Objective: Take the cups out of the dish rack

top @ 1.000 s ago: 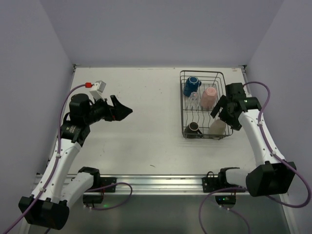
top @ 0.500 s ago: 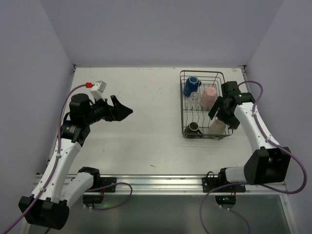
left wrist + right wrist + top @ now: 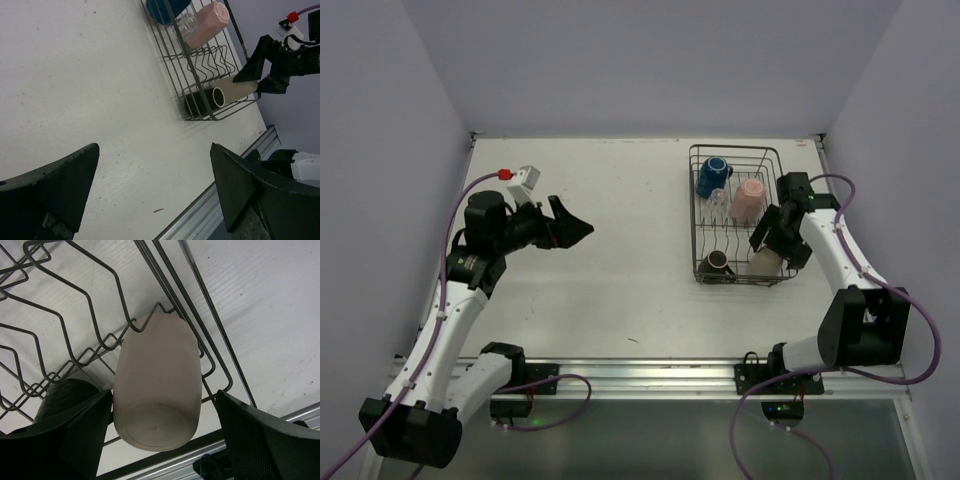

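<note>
The dark wire dish rack (image 3: 693,215) stands at the back right of the table. It holds a blue mug (image 3: 712,176), a pale pink cup (image 3: 750,200), a small clear glass (image 3: 722,206), a dark brown mug (image 3: 714,265) and a cream-beige mug (image 3: 766,262). My right gripper (image 3: 775,242) is open over the rack's near right corner. In the right wrist view its fingers (image 3: 270,440) straddle the cream-beige mug (image 3: 157,385), which lies on its side with its base toward the camera. My left gripper (image 3: 575,228) is open and empty, well left of the rack.
A small white box with a red cap (image 3: 523,178) is mounted on my left gripper. The left wrist view shows the rack (image 3: 200,55), bare table and the metal rail (image 3: 240,170) along the table's near edge. Walls close the left, back and right sides.
My right gripper has moved down, closing in over the cream-beige mug. The left arm has not moved.
</note>
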Controlling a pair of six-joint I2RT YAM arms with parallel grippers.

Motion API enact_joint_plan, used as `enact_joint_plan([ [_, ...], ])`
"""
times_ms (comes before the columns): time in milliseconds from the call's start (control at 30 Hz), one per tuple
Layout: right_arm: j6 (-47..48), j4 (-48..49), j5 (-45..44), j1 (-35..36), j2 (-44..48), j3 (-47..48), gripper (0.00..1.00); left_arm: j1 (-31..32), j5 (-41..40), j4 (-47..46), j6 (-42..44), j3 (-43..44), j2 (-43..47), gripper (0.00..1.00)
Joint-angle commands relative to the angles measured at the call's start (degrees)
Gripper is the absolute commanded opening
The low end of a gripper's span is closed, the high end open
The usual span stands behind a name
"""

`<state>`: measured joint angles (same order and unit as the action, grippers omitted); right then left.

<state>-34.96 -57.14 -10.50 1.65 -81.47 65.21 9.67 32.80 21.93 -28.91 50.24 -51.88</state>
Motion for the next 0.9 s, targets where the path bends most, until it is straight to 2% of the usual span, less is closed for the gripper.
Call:
enact_joint_plan([
  [0, 1.7, 2.4, 2.2, -0.6, -0.4, -1.0, 0.86, 0.2, 2.0, -0.6, -0.4, -0.4, -0.2, 0.97],
  [333, 2.1, 3.9, 3.2, -0.6, -1.5, -2.1, 0.82, 0.2, 2.2, -0.7, -0.4, -0.6, -0.2, 0.97],
  [400, 2.2, 4.0, 3.3, -0.6, -1.5, -2.1, 0.79, 0.2, 2.2, -0.8, -0.4, -0.7, -0.2, 0.97],
  [500, 2.4, 4.1, 3.6, -0.6, -1.7, -2.0, 0.67, 0.2, 2.2, -0.7, -0.4, -0.8, -0.4, 0.97],
  [600, 2.4, 4.0, 3.9, -0.5, -1.7, -1.7, 0.49, 0.2, 2.4, -0.7, -0.4, -0.8, -0.3, 0.97],
  [633, 2.4, 3.8, 3.6, -0.4, -1.6, -1.5, 0.36, 0.2, 2.4, -0.7, -0.4, -0.8, -0.2, 0.97],
  [700, 2.4, 3.4, 2.9, -0.2, -0.7, -1.2, 0.21, 0.2, 2.3, -0.6, -0.4, -0.8, -0.2, 0.97],
  [733, 2.4, 3.2, 2.8, -0.2, -0.4, -0.9, 0.02, 0.2, 2.2, -0.7, -0.4, -0.8, -0.4, 0.97],
  [867, 2.2, -0.5, 0.6, 1.2, 1.3, 2.0, 0.00, 0.2, 2.1, -0.6, -0.5, -0.9, -1.3, 0.97],
])
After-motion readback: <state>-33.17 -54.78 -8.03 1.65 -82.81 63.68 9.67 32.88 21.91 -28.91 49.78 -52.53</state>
